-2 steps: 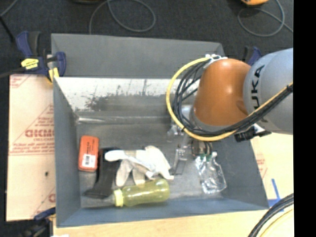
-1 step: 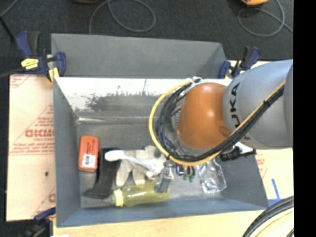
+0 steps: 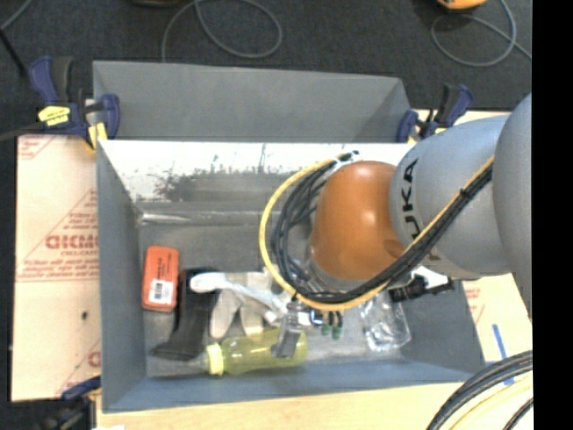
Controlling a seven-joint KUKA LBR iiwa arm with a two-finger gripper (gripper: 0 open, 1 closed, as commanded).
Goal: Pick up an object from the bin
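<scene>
My gripper [image 3: 289, 337] reaches down below the arm's orange cover at the bin's front middle. Its tip is at the right end of a yellow-green translucent bottle [image 3: 246, 354] that lies on its side along the front wall. Whether it touches the bottle I cannot tell. Just left of the gripper lies a white plastic piece [image 3: 226, 286] with a curved handle. A crumpled clear plastic thing [image 3: 387, 327] lies to the gripper's right.
A flat black piece [image 3: 191, 325] leans at the front left, next to the white piece. An orange box with a white label [image 3: 160, 277] lies by the left wall. The arm and its cables cover the bin's right middle.
</scene>
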